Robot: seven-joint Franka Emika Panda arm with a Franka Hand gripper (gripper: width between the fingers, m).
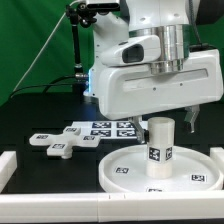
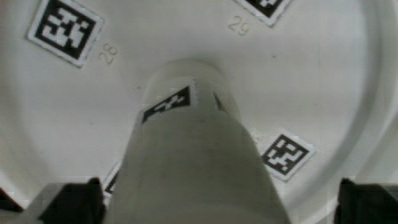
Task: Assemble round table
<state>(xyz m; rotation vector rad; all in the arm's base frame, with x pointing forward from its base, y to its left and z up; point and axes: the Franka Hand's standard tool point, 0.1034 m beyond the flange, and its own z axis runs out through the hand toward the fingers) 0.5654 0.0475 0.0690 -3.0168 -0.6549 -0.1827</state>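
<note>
1. My fingertips (image 2: 71, 202): two dark pads, one on each side of the leg (image 2: 210, 150), and neither touches it as far as I can see. My gripper (image 2: 217, 205) is therefore spread and holds nothing.
2. Leg: a short thick cylinder, upright near the middle of the round disc (image 1: 115, 172), directly below my hand. I cannot tell whether it is seated fast.
3. Cross-shaped base (image 1: 58, 146): flat on the table toward the exterior view's left, well apart from the disc.
4. Marker board (image 1: 108, 128): behind the base and the disc.
5. Border block (image 1: 60, 210): along the near edge.

Hazards, as I judge them:
- If I close off-centre, one finger would meet the leg first and tilt or topple it.
- A loose seat would let the leg lift crooked or drag the disc.
- A low sweep toward the base could clip the leg's top.
</note>
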